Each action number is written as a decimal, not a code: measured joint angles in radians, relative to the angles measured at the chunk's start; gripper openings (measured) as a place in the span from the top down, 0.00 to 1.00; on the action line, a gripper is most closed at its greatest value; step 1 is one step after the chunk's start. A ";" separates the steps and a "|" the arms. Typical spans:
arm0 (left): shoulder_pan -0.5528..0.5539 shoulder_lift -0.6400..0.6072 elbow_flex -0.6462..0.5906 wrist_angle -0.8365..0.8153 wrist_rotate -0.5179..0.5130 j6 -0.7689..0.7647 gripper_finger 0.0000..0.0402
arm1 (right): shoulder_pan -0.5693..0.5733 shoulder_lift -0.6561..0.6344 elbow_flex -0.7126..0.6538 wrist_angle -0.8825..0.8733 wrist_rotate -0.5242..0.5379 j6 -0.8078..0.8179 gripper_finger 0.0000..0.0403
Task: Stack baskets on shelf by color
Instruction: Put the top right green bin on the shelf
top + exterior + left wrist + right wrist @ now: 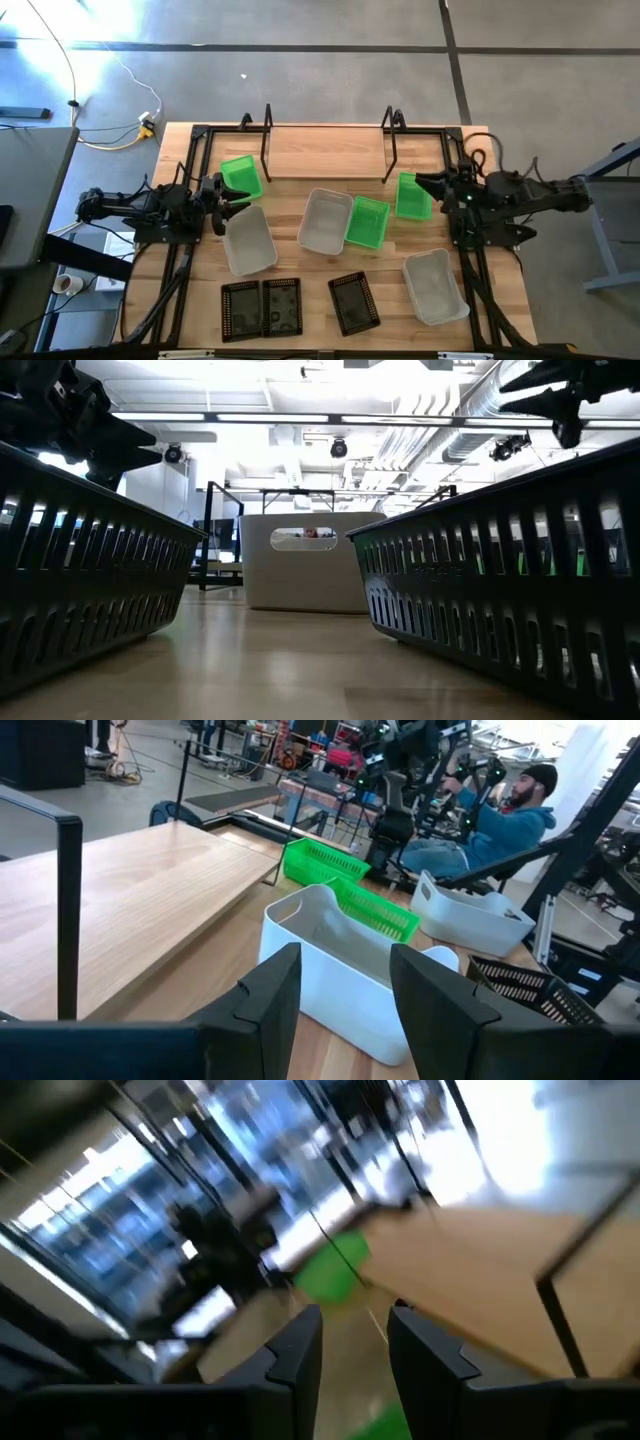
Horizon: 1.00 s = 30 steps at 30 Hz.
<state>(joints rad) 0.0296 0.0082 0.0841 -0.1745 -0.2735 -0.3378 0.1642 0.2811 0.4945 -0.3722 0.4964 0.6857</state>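
In front of the shelf (pixel 327 152), which holds nothing yet, nine baskets lie scattered on the table (pixel 300 260). One green basket (pixel 241 177) sits just off the shelf's left end, two more (pixel 367 222) (pixel 413 196) off its right end. The whitish baskets (pixel 326 220) (pixel 248 240) (pixel 435 286) lie further forward of the shelf, and the three black ones (pixel 241 309) (pixel 281 306) (pixel 353 301) furthest forward still.

Handling, as judged: thin moulded plastic, light, stiff enough at the rim but flexing in the wall; smooth and likely slippery. Best hold is a pinch over one wall just below the rim (the slotted black walls offer more bite). They look tapered, so should nest by colour.

The left gripper (pixel 228 200) hangs beside the near green basket, fingers parted, holding nothing. The right gripper (pixel 425 184) hovers at the green basket off the shelf's right end, fingers apart, nothing between them in its wrist view.

No brand, label or legible writing is visible on any item.
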 joint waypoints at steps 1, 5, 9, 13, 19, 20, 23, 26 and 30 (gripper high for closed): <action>0.000 0.000 0.000 0.000 0.001 0.000 0.64 | 0.000 0.024 0.031 -0.065 -0.009 0.026 0.74; 0.000 0.000 0.000 0.000 0.000 0.000 0.64 | 0.000 0.128 0.143 -0.259 -0.065 0.069 0.74; 0.000 0.000 0.000 0.000 0.000 0.000 0.64 | 0.000 0.228 0.233 -0.397 -0.114 0.066 0.74; 0.000 0.000 0.000 0.000 0.000 0.000 0.64 | 0.000 0.313 0.278 -0.531 -0.156 0.039 0.74; 0.000 0.000 0.000 0.000 0.000 0.000 0.64 | 0.000 0.422 0.274 -0.591 -0.226 -0.011 0.74; 0.000 0.000 0.000 0.000 0.000 0.000 0.64 | 0.000 0.438 0.271 -0.592 -0.238 -0.026 0.74; 0.000 0.000 0.000 0.000 0.000 0.000 0.64 | 0.000 0.490 0.270 -0.591 -0.263 -0.070 0.74; 0.000 0.000 0.000 0.000 0.000 0.000 0.64 | 0.000 0.540 0.270 -0.590 -0.267 -0.114 0.74; 0.000 0.000 0.000 0.000 0.000 0.000 0.64 | 0.000 0.606 0.270 -0.590 -0.266 -0.118 0.74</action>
<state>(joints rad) 0.0295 0.0082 0.0841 -0.1749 -0.2733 -0.3378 0.1644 0.8874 0.7641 -0.9623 0.2300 0.5674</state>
